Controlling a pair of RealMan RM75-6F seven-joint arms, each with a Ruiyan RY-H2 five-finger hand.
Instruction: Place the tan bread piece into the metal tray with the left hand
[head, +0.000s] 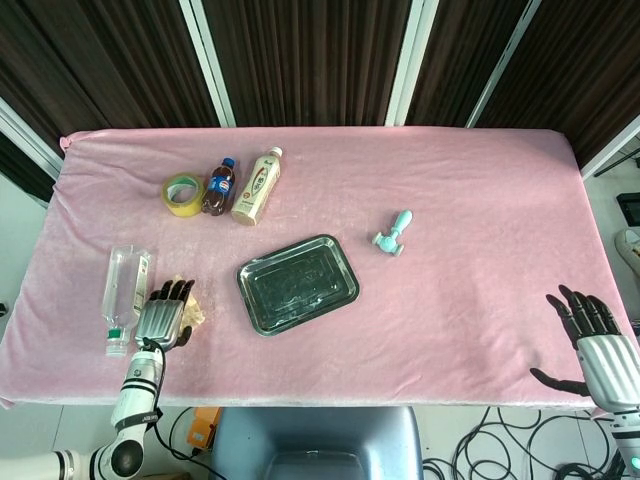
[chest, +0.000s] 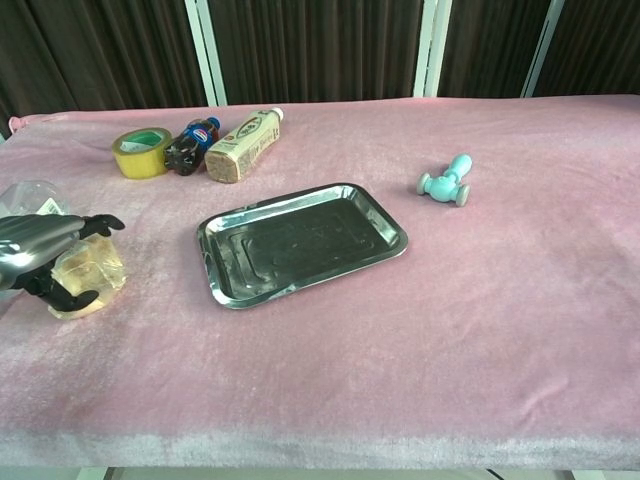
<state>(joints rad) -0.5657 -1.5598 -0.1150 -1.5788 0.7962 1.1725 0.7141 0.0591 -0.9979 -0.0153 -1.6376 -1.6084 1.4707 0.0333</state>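
The tan bread piece (chest: 92, 272) lies on the pink cloth at the front left, partly showing beside my hand (head: 191, 312). My left hand (chest: 40, 252) reaches over it from the left, with fingers stretched across its top and the thumb at its near side; the bread still lies on the cloth. From the head camera the left hand (head: 163, 318) covers most of the bread. The metal tray (chest: 300, 245) sits to the right of the bread, with nothing in it (head: 300, 287). My right hand (head: 598, 338) hovers open off the table's front right corner.
A clear plastic bottle (head: 126, 296) lies just left of my left hand. At the back left are a tape roll (head: 183, 193), a cola bottle (head: 219, 187) and a beige bottle (head: 257, 186). A teal toy (head: 393, 233) lies right of the tray.
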